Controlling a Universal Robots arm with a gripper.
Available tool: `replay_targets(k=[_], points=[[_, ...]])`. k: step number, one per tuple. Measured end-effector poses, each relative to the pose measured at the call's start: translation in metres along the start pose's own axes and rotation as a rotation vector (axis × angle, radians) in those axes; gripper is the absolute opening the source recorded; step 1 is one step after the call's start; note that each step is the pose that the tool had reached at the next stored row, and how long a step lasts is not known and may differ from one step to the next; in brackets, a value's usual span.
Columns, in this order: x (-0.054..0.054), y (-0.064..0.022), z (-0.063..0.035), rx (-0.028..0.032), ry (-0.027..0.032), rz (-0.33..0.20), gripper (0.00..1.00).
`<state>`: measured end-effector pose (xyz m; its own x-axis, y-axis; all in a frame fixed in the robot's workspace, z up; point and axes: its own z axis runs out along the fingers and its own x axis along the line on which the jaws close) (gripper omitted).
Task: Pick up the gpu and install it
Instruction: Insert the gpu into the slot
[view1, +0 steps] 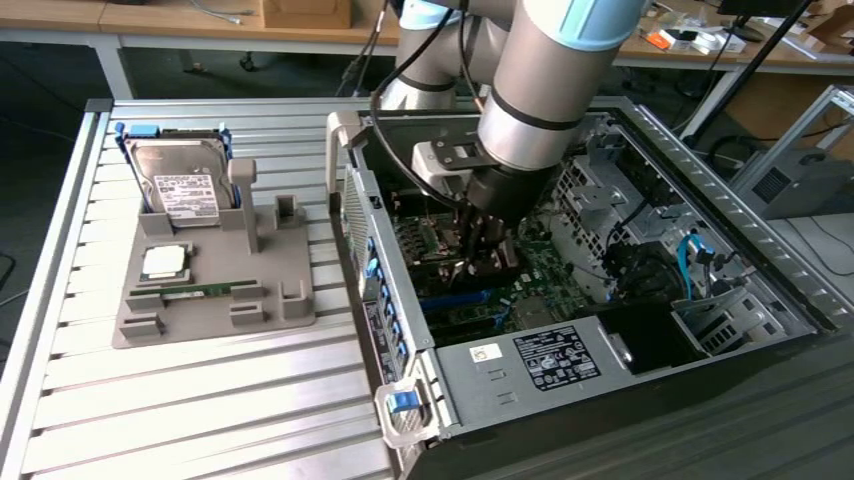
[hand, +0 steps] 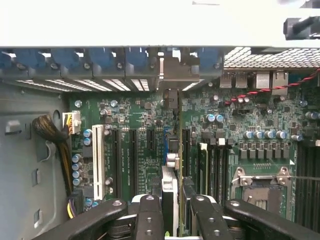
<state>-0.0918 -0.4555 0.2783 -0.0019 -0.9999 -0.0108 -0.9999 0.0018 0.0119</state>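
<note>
The gpu (hand: 172, 150) shows edge-on in the wrist view as a thin dark card between my gripper's (hand: 174, 220) black fingers (hand: 150, 215), with its silver end bracket (hand: 172, 75) up against the case's rear slot openings. It stands upright over the green motherboard (hand: 140, 125), in line with a blue expansion slot (hand: 167, 137); whether it is seated I cannot tell. In the exterior view my gripper (view1: 483, 250) reaches down into the open computer case (view1: 534, 360), shut on the gpu (view1: 490, 268) just above the board.
A grey parts holder (view1: 214, 320) on the slatted table at the exterior view's left carries a silver hard drive (view1: 184, 185), a processor chip (view1: 167, 262) and a green memory stick (view1: 200, 290). Inside the case are a cable bundle (hand: 50, 132), a white slot (hand: 97, 160) and the processor socket (hand: 260, 185).
</note>
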Motion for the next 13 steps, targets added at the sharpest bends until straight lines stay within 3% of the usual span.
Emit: replay_targets(k=[3,13], points=[[0.0000,0.0026,0.0009,0.0000,0.0069,0.000,0.27],[0.0001,0.0051,0.0040,0.0000,0.0070,0.000,0.27]])
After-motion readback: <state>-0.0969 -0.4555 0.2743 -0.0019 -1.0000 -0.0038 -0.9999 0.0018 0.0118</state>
